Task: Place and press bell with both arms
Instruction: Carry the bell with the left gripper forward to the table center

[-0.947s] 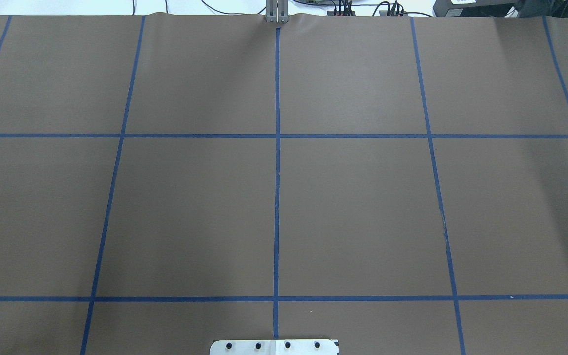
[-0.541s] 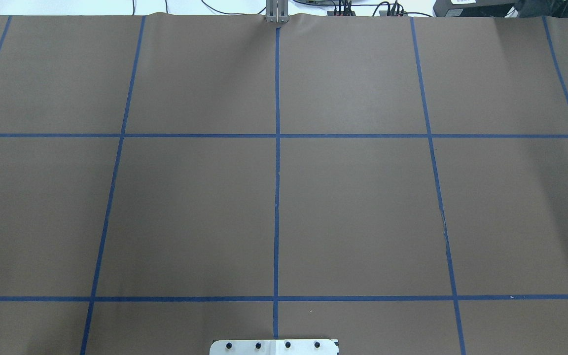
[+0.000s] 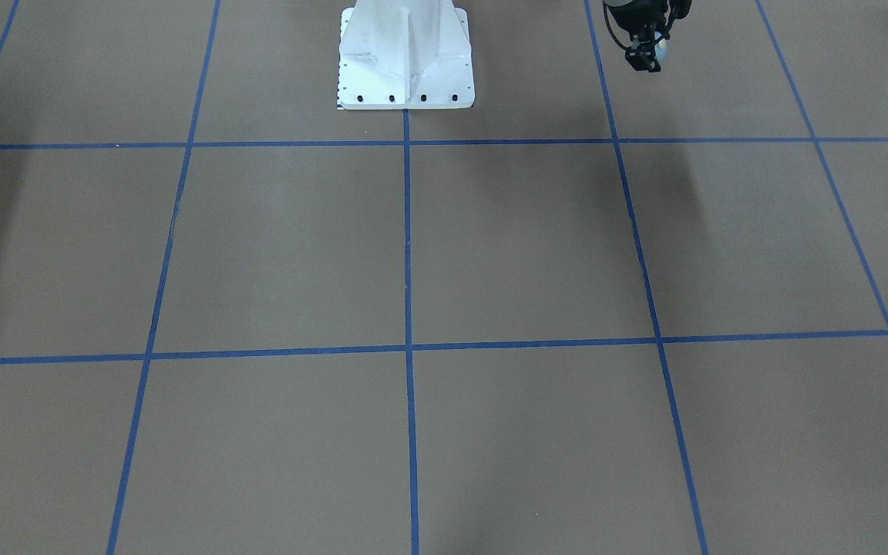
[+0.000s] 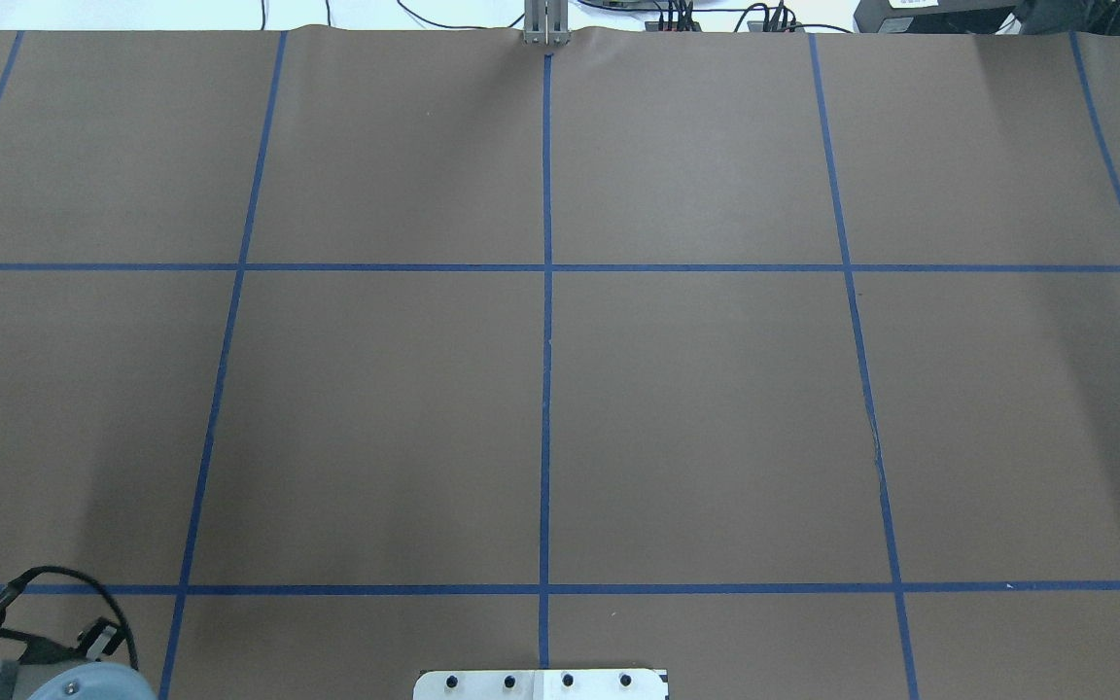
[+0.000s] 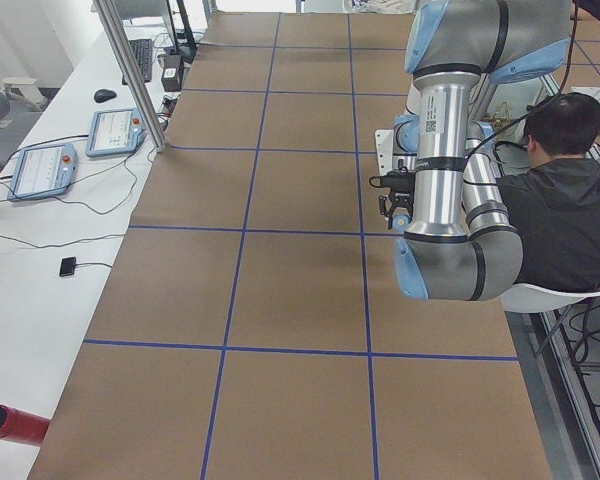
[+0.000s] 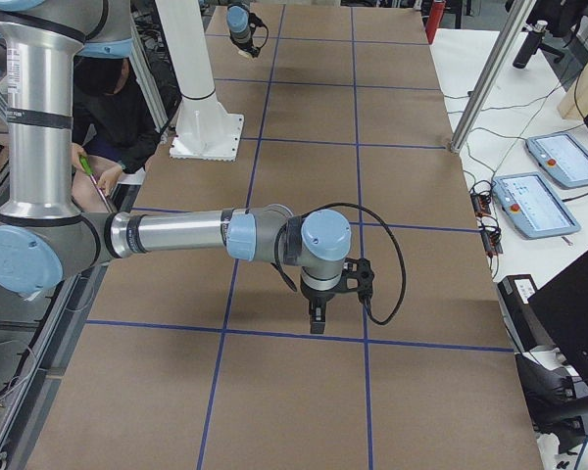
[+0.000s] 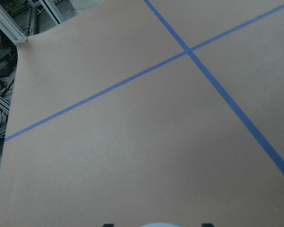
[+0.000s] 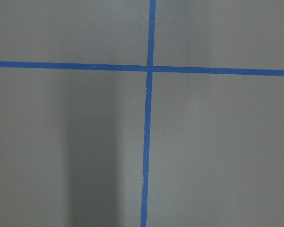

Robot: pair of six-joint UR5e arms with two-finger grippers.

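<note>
My left gripper (image 3: 648, 58) hangs above the table near the robot's base, shut on the light-blue bell (image 3: 662, 51). In the left wrist view the top of the bell's dome (image 7: 160, 224) shows at the bottom edge between two black fingertips (image 7: 108, 225). The left arm's wrist (image 4: 45, 676) shows at the bottom left of the overhead view. My right gripper (image 6: 317, 321) points straight down above a blue tape line. It shows only in the exterior right view, and it is open. The right wrist view shows only table.
The brown table cover (image 4: 696, 408) carries a grid of blue tape lines. The white pedestal (image 3: 405, 54) stands at the robot's side. A seated person (image 5: 565, 200) is beside the table. Teach pendants (image 5: 120, 130) and a red cylinder (image 5: 10, 425) lie on the white side strip.
The left arm's wrist has come into the overhead view at the bottom left corner. Before, no arm showed there.
</note>
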